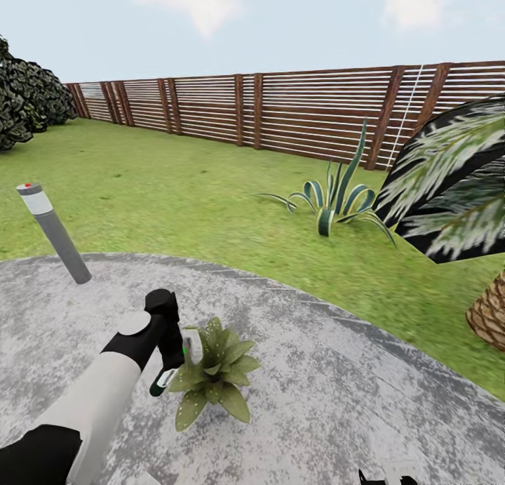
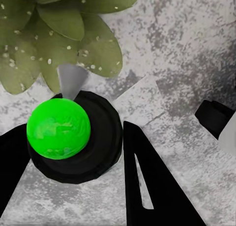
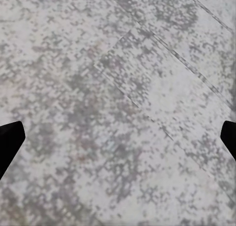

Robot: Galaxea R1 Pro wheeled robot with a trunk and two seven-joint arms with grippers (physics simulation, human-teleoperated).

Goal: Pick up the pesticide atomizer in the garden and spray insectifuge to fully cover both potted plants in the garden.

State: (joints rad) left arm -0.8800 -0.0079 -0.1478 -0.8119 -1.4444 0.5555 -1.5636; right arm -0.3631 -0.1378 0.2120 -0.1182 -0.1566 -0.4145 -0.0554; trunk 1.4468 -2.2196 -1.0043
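Grey paving: potted plant stands on it.
Left gripper: clenched around pesticide atomizer, beside the leaves.
Right gripper: fingers wide apart, holding nothing.

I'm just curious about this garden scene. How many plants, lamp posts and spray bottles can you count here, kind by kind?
Small potted plant: 1
Striped agave: 1
Palm: 1
Dark bush: 1
Bollard light: 1
Spray bottle, held by the left gripper: 1
Total: 6
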